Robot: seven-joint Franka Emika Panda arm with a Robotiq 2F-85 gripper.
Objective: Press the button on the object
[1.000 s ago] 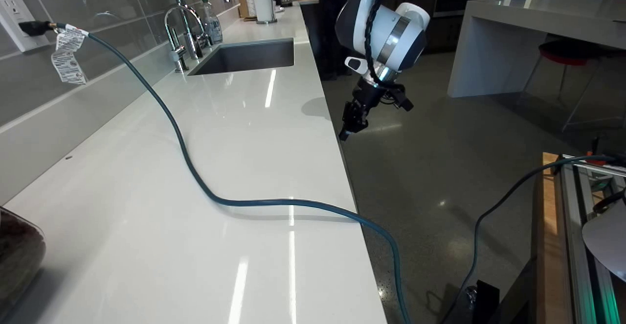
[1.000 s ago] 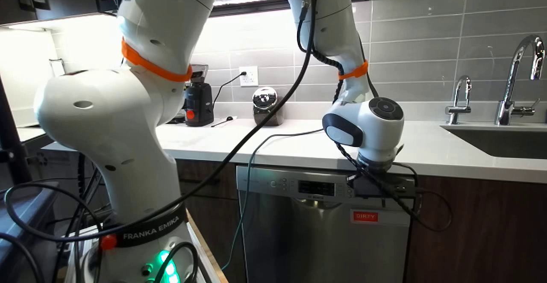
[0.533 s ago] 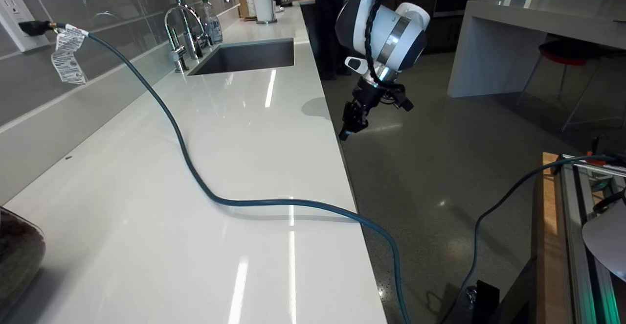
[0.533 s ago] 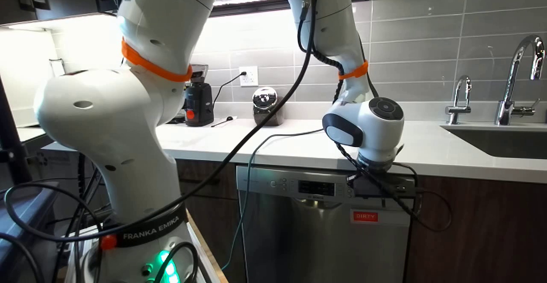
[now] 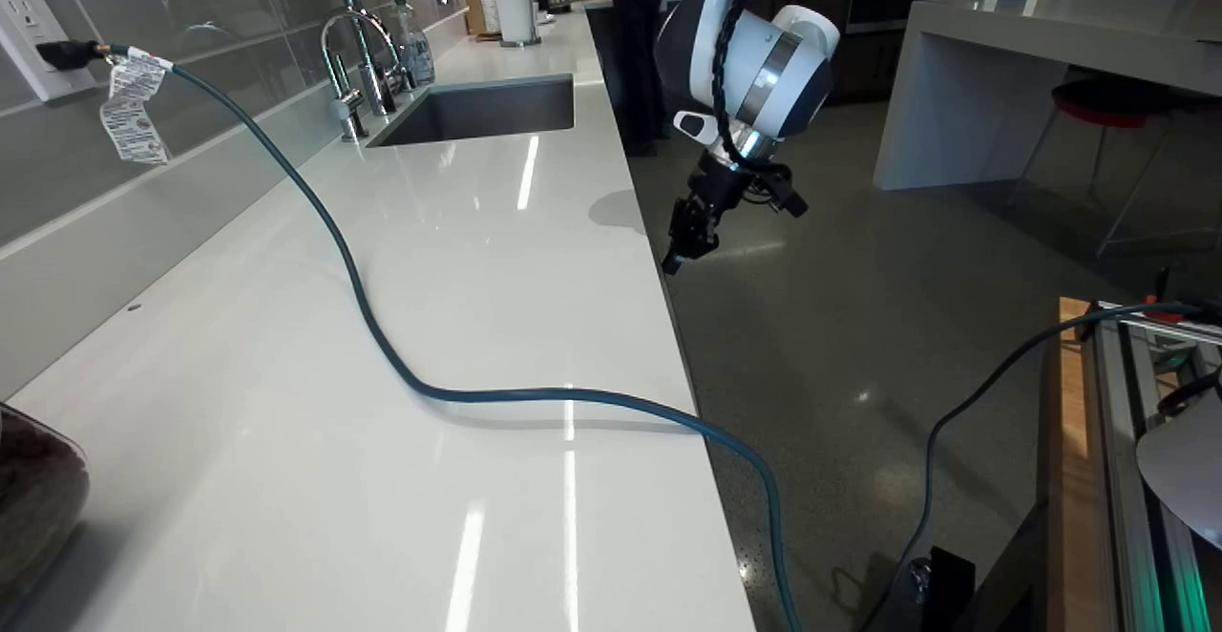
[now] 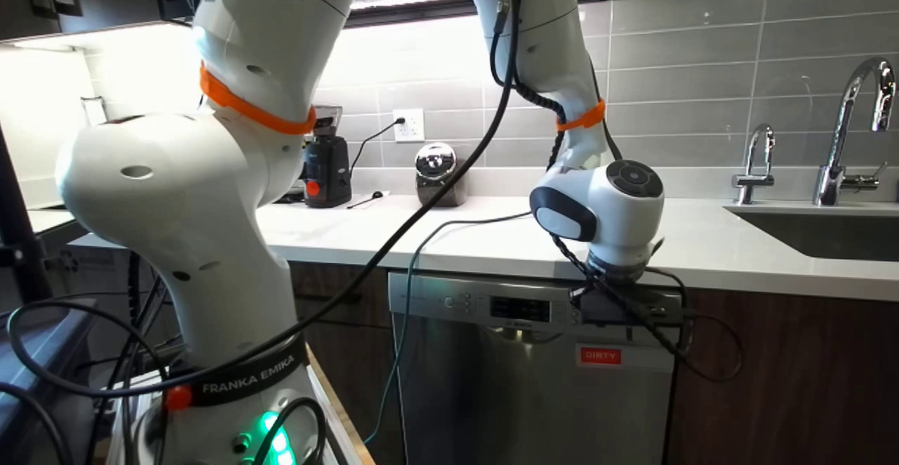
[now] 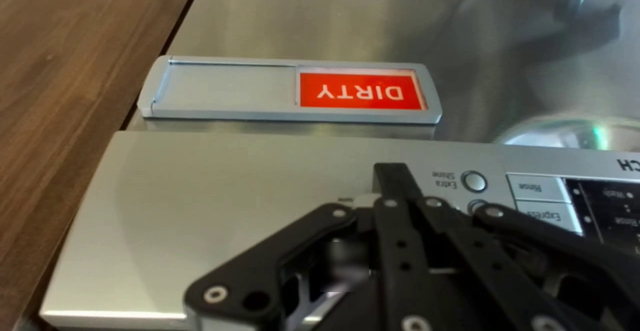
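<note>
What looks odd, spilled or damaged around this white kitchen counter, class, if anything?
The long teal cord looks out of place: from the white wall outlet, it crosses the glossy white countertop and hangs over its front edge, where it might snag. A small dark speck farther back is unidentifiable; nothing looks damaged.

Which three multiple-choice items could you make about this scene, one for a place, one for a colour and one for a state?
1. Where is the Extra Shine button? A) on the faucet B) on the dishwasher panel C) on the wall outlet
2. What colour is the DIRTY label? A) red B) green C) blue
3. How is the gripper? A) wide open B) out of view C) shut

1 B: wrist view shows it there.
2 A: red surrounds its white lettering.
3 C: its fingers sit together.
</note>
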